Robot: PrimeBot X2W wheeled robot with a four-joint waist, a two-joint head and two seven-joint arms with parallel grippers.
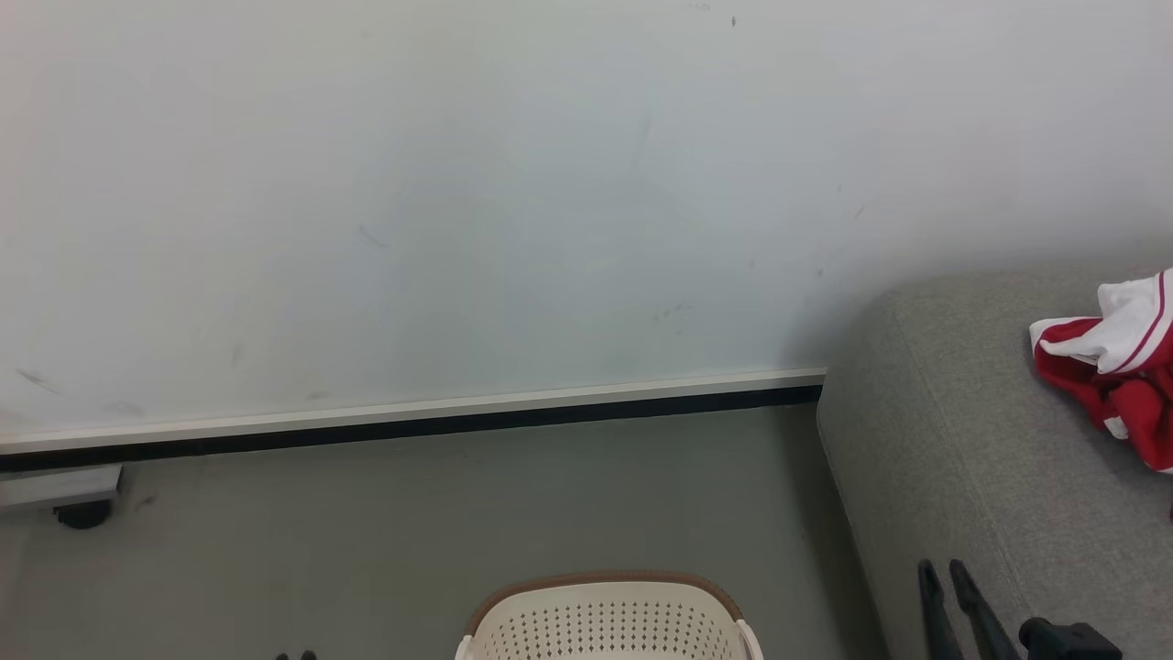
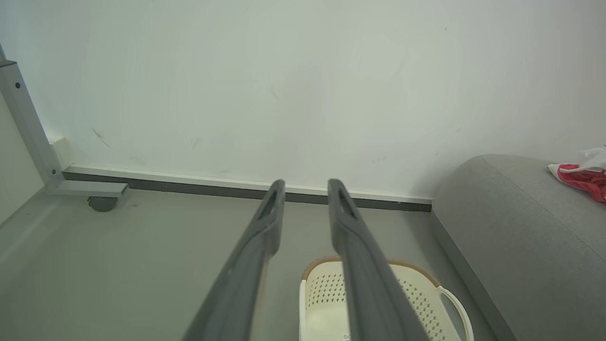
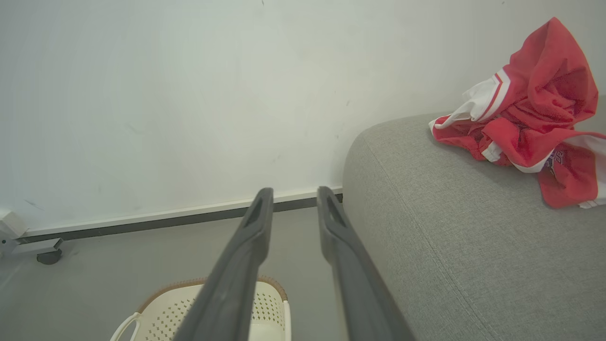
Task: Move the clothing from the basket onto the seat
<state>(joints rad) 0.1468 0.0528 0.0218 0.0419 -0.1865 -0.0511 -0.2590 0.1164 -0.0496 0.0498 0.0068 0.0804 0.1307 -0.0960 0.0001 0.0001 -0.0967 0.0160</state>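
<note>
The clothing [image 1: 1118, 367], a crumpled red and white heap, lies on the grey seat [image 1: 962, 440] at the right. It also appears in the right wrist view as the clothing [image 3: 535, 118] on the seat [image 3: 450, 213], and small in the left wrist view [image 2: 580, 175]. The cream basket [image 1: 605, 614] stands on the floor at the bottom centre; the part of its inside that shows is bare plastic. My right gripper [image 3: 294, 192] is open and holds nothing, low beside the seat's edge [image 1: 948, 587]. My left gripper [image 2: 307, 184] is open to the left of the basket [image 2: 322, 303], holding nothing.
A pale wall with a white and black skirting board [image 1: 412, 422] runs behind everything. A metal frame foot on a dark caster [image 1: 82, 513] stands at the far left. Grey floor [image 1: 412, 532] stretches between the wall, the basket and the seat.
</note>
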